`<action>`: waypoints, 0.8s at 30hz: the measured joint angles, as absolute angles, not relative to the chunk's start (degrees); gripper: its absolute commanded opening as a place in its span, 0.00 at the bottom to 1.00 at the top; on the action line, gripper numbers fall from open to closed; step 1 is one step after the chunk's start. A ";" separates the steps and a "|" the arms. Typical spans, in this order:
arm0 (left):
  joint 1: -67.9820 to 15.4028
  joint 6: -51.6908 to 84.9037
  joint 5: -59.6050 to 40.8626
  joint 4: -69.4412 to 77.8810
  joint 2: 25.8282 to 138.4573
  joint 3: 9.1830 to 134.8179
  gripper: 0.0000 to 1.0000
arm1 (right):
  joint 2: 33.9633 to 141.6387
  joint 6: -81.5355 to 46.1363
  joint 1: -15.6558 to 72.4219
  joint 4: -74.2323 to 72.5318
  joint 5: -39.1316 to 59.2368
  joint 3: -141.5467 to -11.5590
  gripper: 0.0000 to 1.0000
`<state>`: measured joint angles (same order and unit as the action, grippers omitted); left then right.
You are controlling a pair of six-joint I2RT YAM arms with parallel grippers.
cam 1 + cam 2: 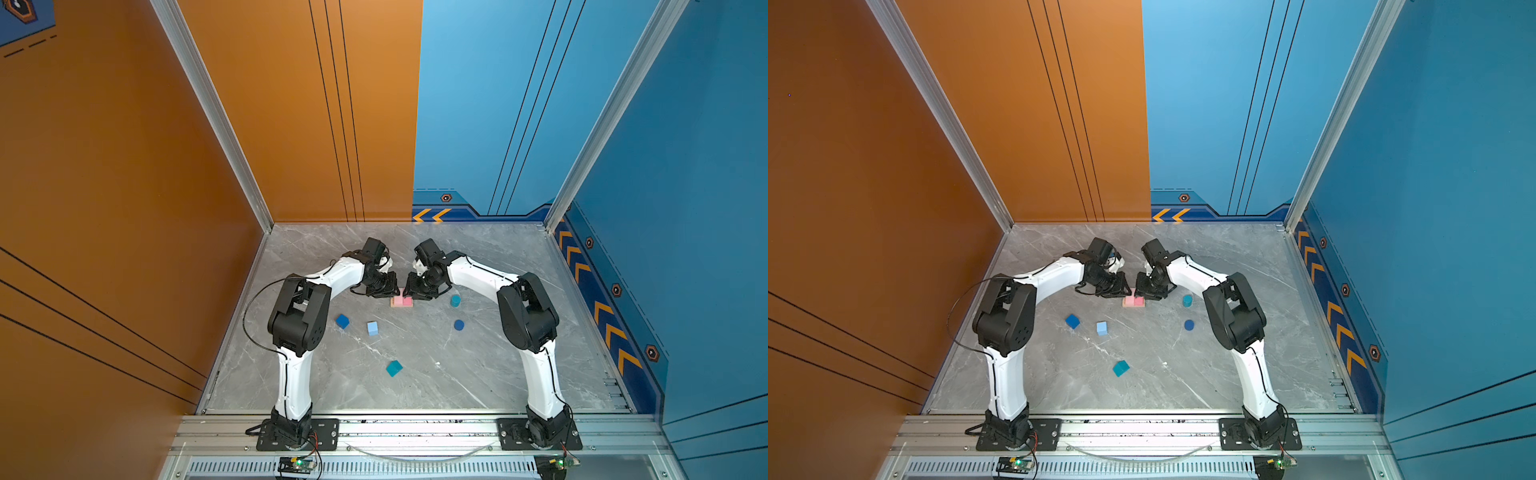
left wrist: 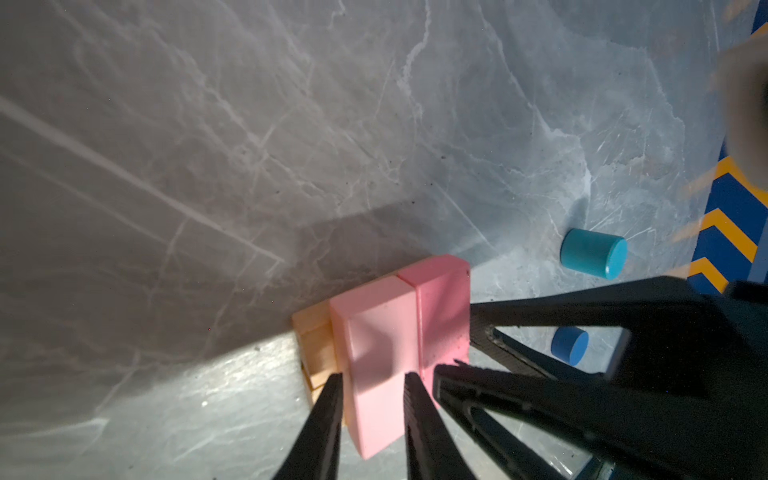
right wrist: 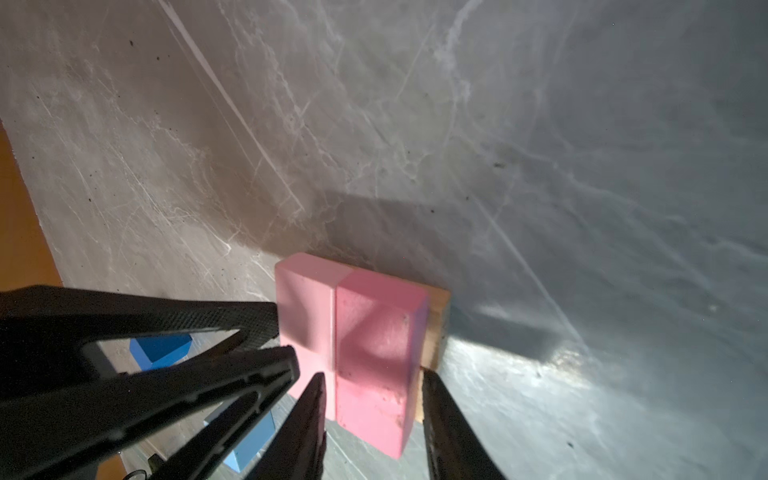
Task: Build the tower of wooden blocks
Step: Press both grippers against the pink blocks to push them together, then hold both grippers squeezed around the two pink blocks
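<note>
Done: pink painted wood bars (image 2: 374, 332) on tan wood bars (image 2: 316, 349); left tool (image 2: 372, 384), right tool (image 3: 374, 380) astride pinks, grip unclear; to stack: three blue-teal cubes (image 1: 372, 328), two cylinders (image 1: 455, 300)

The tabletop (image 1: 415, 374) is a grey, marble-veined slab, smooth with a soft sheen and fine scratches, edged by brushed aluminium rails (image 1: 415, 424). The pink bars (image 2: 386, 332) wear matt, chalky paint with specks and scuffs, the tan bars (image 2: 318, 349) beneath show bare, grainy wood, and the teal cylinder (image 2: 592, 251), at three o'clock from them in both top views, is smoothly painted with a faint gloss on its flat end. The left gripper (image 3: 286, 338) has matt black plastic fingers (image 3: 232, 320) with a finely knurled pad face, and the arms (image 1: 295, 374) carry glossy white shells.
</note>
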<state>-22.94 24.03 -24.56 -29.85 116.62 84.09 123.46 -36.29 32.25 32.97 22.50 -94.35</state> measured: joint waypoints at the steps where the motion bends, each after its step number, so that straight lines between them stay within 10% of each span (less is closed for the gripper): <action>1: -22.94 24.03 -24.56 -29.85 116.53 84.09 0.28 | 123.46 -36.29 32.25 32.97 22.50 -94.35 0.40; 24: -22.94 24.03 -24.53 -29.85 116.03 84.09 0.26 | 123.46 -36.27 31.27 33.43 22.48 -96.33 0.39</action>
